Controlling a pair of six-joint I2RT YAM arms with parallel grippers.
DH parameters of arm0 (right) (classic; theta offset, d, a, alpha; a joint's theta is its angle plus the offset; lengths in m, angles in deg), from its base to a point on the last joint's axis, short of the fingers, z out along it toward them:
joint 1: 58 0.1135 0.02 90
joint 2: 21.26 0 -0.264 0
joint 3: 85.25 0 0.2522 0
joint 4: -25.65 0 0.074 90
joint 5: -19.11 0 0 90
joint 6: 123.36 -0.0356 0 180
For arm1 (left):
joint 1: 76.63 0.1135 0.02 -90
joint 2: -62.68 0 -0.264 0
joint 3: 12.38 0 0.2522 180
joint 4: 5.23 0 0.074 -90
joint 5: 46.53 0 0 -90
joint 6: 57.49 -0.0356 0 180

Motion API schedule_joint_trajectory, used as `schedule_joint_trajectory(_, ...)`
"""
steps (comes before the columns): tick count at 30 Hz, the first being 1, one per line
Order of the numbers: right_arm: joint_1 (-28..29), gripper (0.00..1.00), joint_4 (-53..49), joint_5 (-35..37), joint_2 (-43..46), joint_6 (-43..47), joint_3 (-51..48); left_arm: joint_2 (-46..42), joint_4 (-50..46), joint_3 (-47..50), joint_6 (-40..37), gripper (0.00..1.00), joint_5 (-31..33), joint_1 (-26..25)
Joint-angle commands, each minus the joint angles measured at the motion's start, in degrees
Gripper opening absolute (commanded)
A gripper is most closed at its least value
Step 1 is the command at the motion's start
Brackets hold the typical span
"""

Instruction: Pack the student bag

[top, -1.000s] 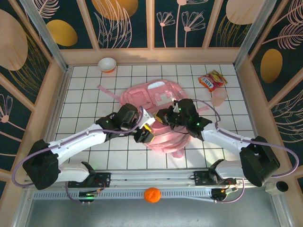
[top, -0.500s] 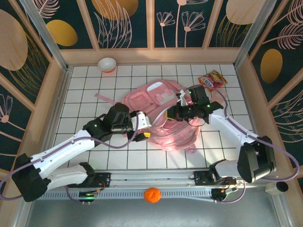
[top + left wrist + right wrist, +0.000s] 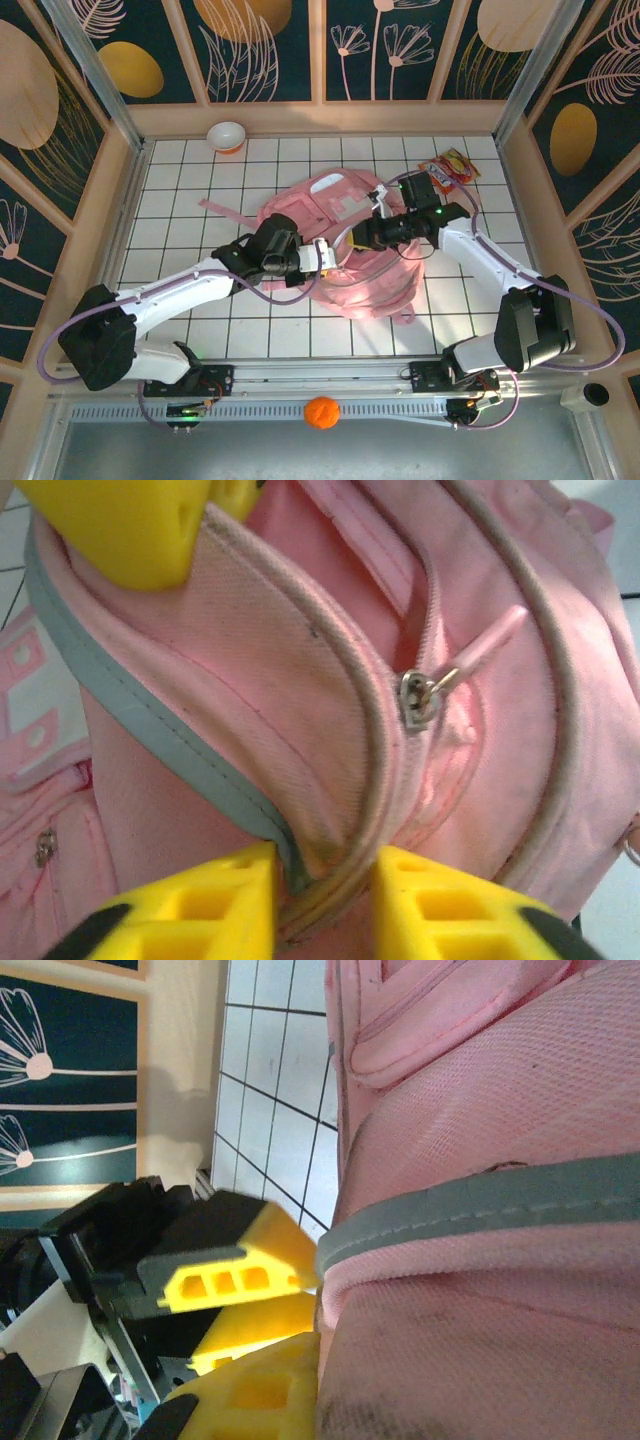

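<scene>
student bag (image 3: pixel 385 290) lies slumped mid table (image 3: pixel 180 200) on the white tiles, between the two arms. left gripper (image 3: pixel 325 885) is clenched on the bag's piped pink rim (zipper pull (image 3: pixel 420 695) sits just beyond it), and right gripper (image 3: pixel 362 237) is clamped tight on the grey-trimmed edge (image 3: pixel 130 710) of the same bag, close to the left one

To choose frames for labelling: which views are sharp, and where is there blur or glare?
Top external: even light, sharp, no glare on the student bag. Left wrist: zipper slider sharp, left gripper's fingers softer near the lens. Right wrist: bag weave sharp, no glare.
</scene>
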Motion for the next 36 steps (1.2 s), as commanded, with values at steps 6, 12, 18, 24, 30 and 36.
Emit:
schedule_joint_trajectory(6, -1.7, 0.33, -10.4, 13.0, 8.5, 4.8, 5.5, -0.3, -0.2, -1.6, 7.2, 0.00, -6.6, -0.2)
schedule_joint_trajectory(12, 2.6, 0.37, -19.0, 29.6, 16.2, 4.3, 5.7, -0.2, -0.5, -0.7, 13.1, 0.00, -9.8, -0.2)
schedule_joint_trajectory(18, 15.3, 0.37, -21.7, 40.1, 23.2, -1.4, 1.2, 1.8, -2.6, -2.9, 13.5, 0.00, -11.4, 0.0)
schedule_joint_trajectory(24, 18.1, 0.38, -15.8, 38.8, 24.5, -5.2, -3.6, 1.9, -3.4, -2.9, 10.1, 0.26, -9.0, 0.0)
schedule_joint_trajectory(30, 12.8, 0.39, -12.5, 32.1, 24.7, -5.9, -5.6, -1.0, -1.3, 0.7, -5.3, 0.74, -6.9, -0.1)
schedule_joint_trajectory(36, 9.6, 0.39, -11.5, 28.6, 24.9, -4.3, -5.7, 1.7, -0.6, -0.2, -16.6, 0.75, -1.8, -0.1)
